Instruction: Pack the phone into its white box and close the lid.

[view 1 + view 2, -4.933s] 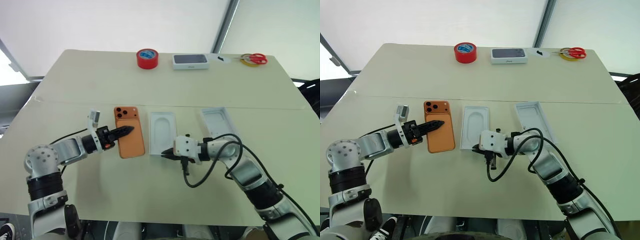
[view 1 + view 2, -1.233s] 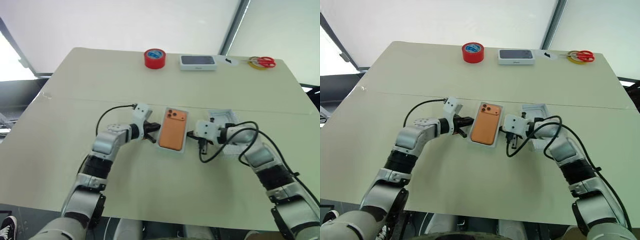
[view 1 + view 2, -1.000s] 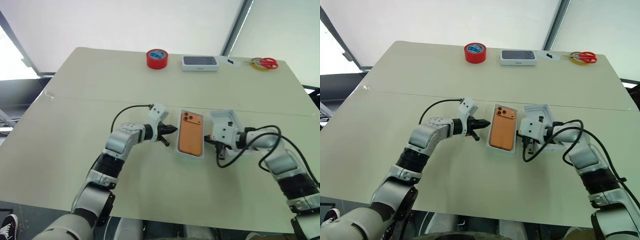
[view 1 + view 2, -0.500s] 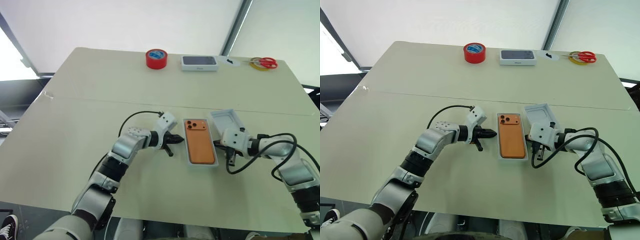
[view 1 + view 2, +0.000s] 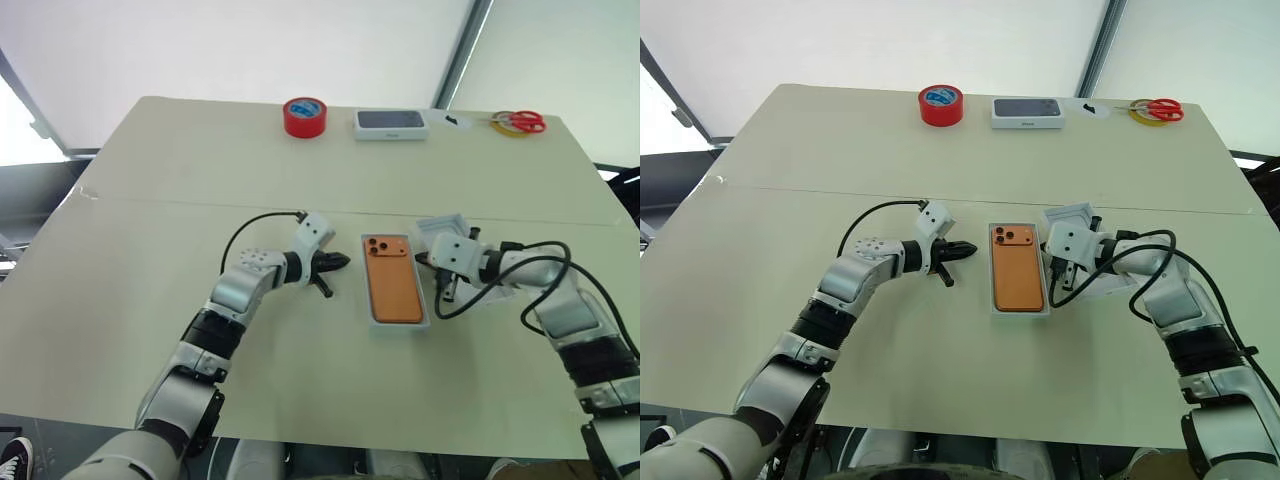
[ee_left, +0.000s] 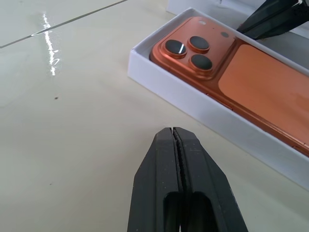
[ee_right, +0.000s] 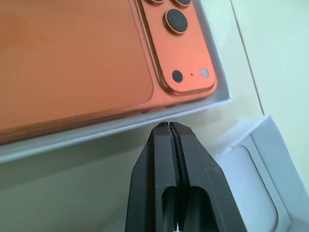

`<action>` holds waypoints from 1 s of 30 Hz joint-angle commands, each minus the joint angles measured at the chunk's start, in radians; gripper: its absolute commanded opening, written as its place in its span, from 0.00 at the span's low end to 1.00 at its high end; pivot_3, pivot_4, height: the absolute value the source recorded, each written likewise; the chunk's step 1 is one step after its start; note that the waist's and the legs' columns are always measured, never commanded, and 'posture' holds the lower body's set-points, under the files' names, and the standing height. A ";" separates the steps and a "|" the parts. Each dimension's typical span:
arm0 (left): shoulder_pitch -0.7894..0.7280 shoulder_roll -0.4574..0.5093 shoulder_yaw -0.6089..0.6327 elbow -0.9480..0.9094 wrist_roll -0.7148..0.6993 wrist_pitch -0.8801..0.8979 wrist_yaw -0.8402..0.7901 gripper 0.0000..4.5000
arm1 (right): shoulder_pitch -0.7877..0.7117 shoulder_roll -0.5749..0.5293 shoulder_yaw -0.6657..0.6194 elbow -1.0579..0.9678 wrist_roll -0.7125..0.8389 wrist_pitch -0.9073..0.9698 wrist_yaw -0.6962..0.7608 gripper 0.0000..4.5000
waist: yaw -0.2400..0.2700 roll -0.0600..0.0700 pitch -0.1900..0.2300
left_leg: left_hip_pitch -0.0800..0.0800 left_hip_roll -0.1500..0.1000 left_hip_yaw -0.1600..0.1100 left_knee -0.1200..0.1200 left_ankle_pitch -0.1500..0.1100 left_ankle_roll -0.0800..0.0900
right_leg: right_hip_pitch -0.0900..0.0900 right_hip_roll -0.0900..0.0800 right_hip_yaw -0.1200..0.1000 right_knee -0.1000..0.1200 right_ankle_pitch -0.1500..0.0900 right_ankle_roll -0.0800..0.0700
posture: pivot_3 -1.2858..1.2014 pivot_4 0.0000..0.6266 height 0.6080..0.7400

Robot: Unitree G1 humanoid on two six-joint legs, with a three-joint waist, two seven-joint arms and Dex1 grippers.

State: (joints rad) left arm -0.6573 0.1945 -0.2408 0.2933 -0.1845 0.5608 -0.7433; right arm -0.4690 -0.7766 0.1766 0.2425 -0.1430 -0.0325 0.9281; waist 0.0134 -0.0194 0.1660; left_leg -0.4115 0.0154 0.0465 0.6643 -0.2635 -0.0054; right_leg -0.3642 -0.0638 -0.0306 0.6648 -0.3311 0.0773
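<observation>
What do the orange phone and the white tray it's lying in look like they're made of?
The orange phone: likely matte metal or frosted glass on the back, given its soft even sheen, with glossy dark lenses. The shallow white box it lies in: probably thin matte cardboard, judging by its thin, sharp-cornered walls.

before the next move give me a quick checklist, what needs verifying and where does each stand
1. Phone lying in the white box, orange back up: ok.
2. Lid off the box, on the table behind the right gripper: ok; it has yet to go on, so not ok for the finish.
3. Left gripper shut and empty, beside the box without touching it: ok.
4. Right gripper shut and empty, tip at the box wall near the camera lenses; contact: cannot tell.
5. Phone seated fully flat: cannot tell.
6. Tape roll, closed box and scissors far from the work area: ok.
</observation>
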 commanded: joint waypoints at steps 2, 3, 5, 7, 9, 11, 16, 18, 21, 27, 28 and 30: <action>0.008 0.005 0.020 -0.056 -0.010 -0.006 0.002 0.01 | -0.055 0.017 0.010 0.070 -0.029 -0.062 -0.033 0.00 | -0.002 0.000 0.000 | 0.000 0.000 0.000 0.000 0.000 0.000 | 0.000 0.000 0.000 0.000 0.000 0.000 | 0.52 0.24 1.00; 0.012 0.006 0.024 -0.065 -0.016 -0.001 0.002 0.01 | -0.072 0.026 0.016 0.101 -0.049 -0.076 -0.060 0.00 | -0.003 0.000 0.000 | 0.000 0.000 0.000 0.000 0.000 0.000 | 0.000 0.000 0.000 0.000 0.000 0.000 | 0.52 0.24 1.00; 0.019 0.010 0.027 -0.081 -0.017 -0.006 0.002 0.01 | -0.105 0.036 0.030 0.162 -0.092 -0.098 -0.109 0.00 | -0.005 0.000 0.000 | 0.000 0.000 0.000 0.000 0.000 0.000 | 0.000 0.000 0.000 0.000 0.000 0.000 | 0.52 0.24 1.00; 0.034 0.017 0.034 -0.107 -0.024 -0.016 -0.004 0.01 | -0.125 0.036 0.032 0.198 -0.107 -0.104 -0.130 0.00 | -0.005 0.000 0.000 | 0.000 0.000 0.000 0.000 0.000 0.000 | -0.001 0.000 0.000 0.000 0.000 0.000 | 0.52 0.24 1.00; 0.053 0.030 0.050 -0.141 -0.033 -0.031 -0.014 0.01 | -0.123 0.028 0.026 0.201 -0.101 -0.107 -0.125 0.00 | -0.002 0.000 0.000 | 0.000 0.000 0.000 0.000 0.000 -0.001 | 0.000 0.000 0.000 0.000 0.000 0.000 | 0.52 0.24 1.00; 0.074 0.057 0.087 -0.176 -0.071 -0.016 -0.040 0.01 | -0.100 0.019 0.003 0.170 -0.047 -0.061 -0.070 0.00 | -0.003 0.000 0.000 | 0.000 0.000 0.000 0.000 0.000 -0.001 | 0.000 0.000 0.000 0.000 0.000 0.000 | 0.52 0.24 1.00; 0.128 0.137 0.152 -0.272 -0.158 -0.012 -0.118 0.30 | -0.045 0.008 -0.087 0.043 0.081 0.102 -0.005 0.30 | -0.003 0.000 0.000 | 0.000 0.001 0.000 0.000 0.000 0.000 | 0.000 0.000 0.000 0.000 0.000 0.000 | 0.52 0.24 1.00; 0.147 0.164 0.161 -0.291 -0.155 -0.041 -0.128 0.53 | -0.032 0.007 -0.126 -0.005 0.113 0.147 -0.017 0.53 | -0.002 0.001 0.000 | 0.000 0.001 0.000 0.000 0.000 0.000 | 0.000 -0.001 0.000 0.000 0.000 0.000 | 0.52 0.24 1.00; 0.183 0.209 0.186 -0.323 -0.183 -0.055 -0.171 0.88 | -0.004 -0.005 -0.178 -0.088 0.155 0.242 -0.027 0.89 | -0.003 0.001 0.000 | 0.000 0.000 0.000 -0.001 0.000 0.000 | 0.000 -0.001 0.000 0.000 0.000 0.000 | 0.52 0.24 1.00; 0.278 0.289 0.220 -0.373 -0.187 -0.243 -0.262 1.00 | 0.056 -0.004 -0.228 -0.240 0.174 0.539 -0.104 1.00 | -0.004 0.002 0.000 | 0.000 0.001 0.000 -0.001 -0.001 0.002 | 0.000 -0.001 0.000 0.000 0.000 0.000 | 0.52 0.24 1.00; 0.293 0.298 0.223 -0.376 -0.190 -0.268 -0.279 1.00 | 0.060 -0.001 -0.230 -0.272 0.194 0.610 -0.101 1.00 | -0.004 0.002 0.000 | 0.000 0.001 0.000 -0.001 -0.002 0.003 | 0.000 -0.001 0.000 0.000 0.000 0.000 | 0.52 0.24 1.00; 0.313 0.311 0.226 -0.377 -0.194 -0.301 -0.301 1.00 | 0.054 -0.011 -0.218 -0.309 0.207 0.714 -0.097 1.00 | -0.004 0.003 0.001 | 0.000 0.001 0.000 -0.002 -0.002 0.003 | -0.001 -0.002 0.000 0.000 0.000 0.000 | 0.52 0.24 1.00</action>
State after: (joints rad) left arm -0.3466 0.4955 -0.0371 -0.0475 -0.3624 0.3104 -1.0219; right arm -0.3993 -0.7729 -0.0177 -0.0039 0.0422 0.6081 0.8330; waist 0.0090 -0.0164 0.1668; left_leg -0.4114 0.0160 0.0465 0.6626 -0.2662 -0.0015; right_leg -0.3649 -0.0659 -0.0302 0.6645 -0.3312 0.0769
